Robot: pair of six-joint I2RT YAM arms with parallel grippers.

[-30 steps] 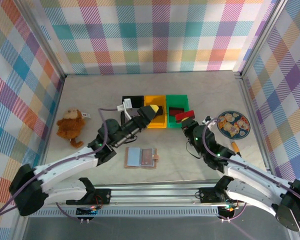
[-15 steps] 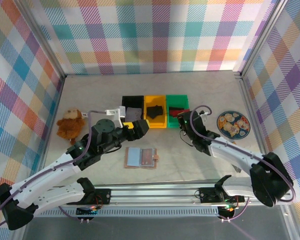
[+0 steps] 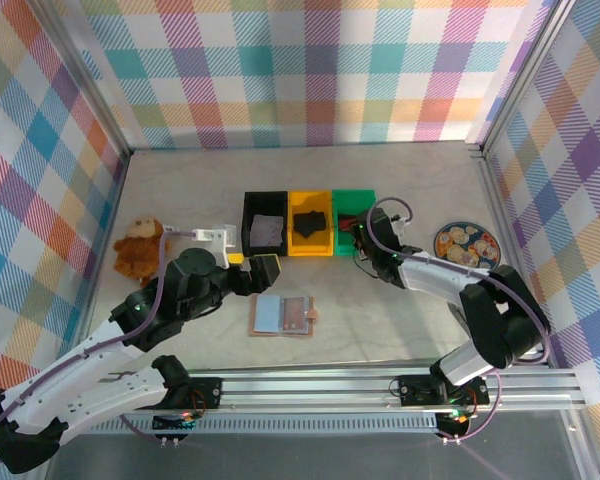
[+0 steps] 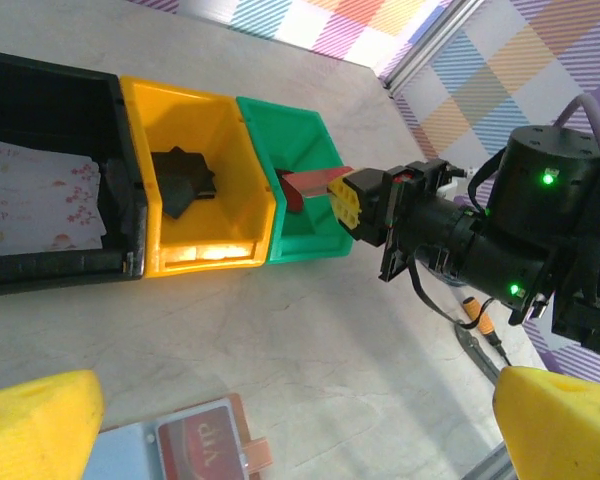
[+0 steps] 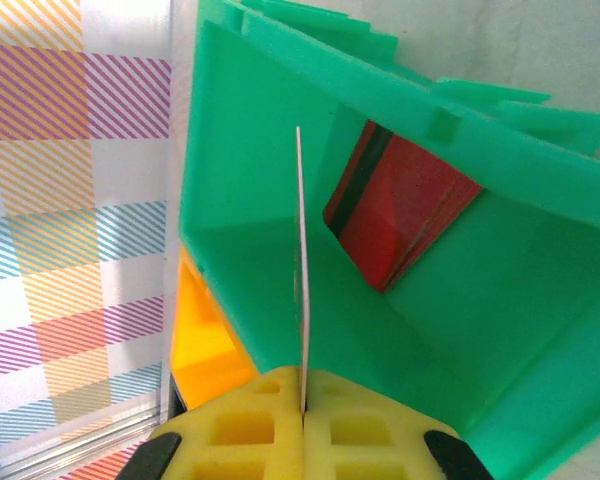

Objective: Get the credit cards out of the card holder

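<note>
Right gripper (image 4: 362, 200) pinches a red card (image 4: 308, 184) at the green bin (image 3: 355, 197), 1 o'clock from the card holder (image 3: 283, 316), which lies open on the table, a red card showing inside. Left gripper (image 3: 257, 266), jaws wide and holding nothing, hovers at the holder's 11 o'clock.

Not much lettering here, tbh. "VIP" is printed in pale letters on the dark red card (image 4: 202, 447) that sits in the card holder (image 4: 125, 462), at the bottom edge of the left wrist view, and it is seen on a slant. What looks like the same "VIP" can faintly be made out on the white cards (image 4: 40, 195) in the black bin (image 4: 50, 268), far left. Print on the round plate (image 3: 467, 246) is too small to be read.
</note>
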